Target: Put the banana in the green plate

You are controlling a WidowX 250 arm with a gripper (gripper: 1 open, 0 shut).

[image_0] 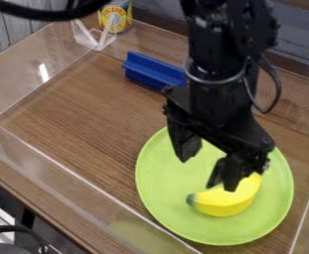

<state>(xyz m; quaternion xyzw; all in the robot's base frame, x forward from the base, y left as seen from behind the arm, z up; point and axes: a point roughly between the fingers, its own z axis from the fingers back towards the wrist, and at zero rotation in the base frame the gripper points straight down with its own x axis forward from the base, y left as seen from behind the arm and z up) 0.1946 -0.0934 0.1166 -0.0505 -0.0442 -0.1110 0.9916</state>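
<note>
Reading left to right: clear plastic wall [38,69] rims the wood-grain tabletop [77,119], glossy, with glare along its edges. Back left sits a yellow can [113,16], printed label, detail too small to read. Right of it a blue rectangular block [153,69], hard-edged, matte, lying flat on the wood, apart from the plate. Then the black gripper [218,164], pointing straight down over the green plate [164,184]; jaws spread wide, nothing between them, no grasp. Left finger hangs over the plate's upper left part, right finger ends just above or against the banana [226,198]; cannot tell if it touches. Banana lies on the plate's right half, small, curved, smooth yellow, darker tip at its left end, its upper right part hidden behind the finger. Plate is round, lime green, plain and smooth with a shallow raised rim, resting flat on the wood near the front right.
</note>
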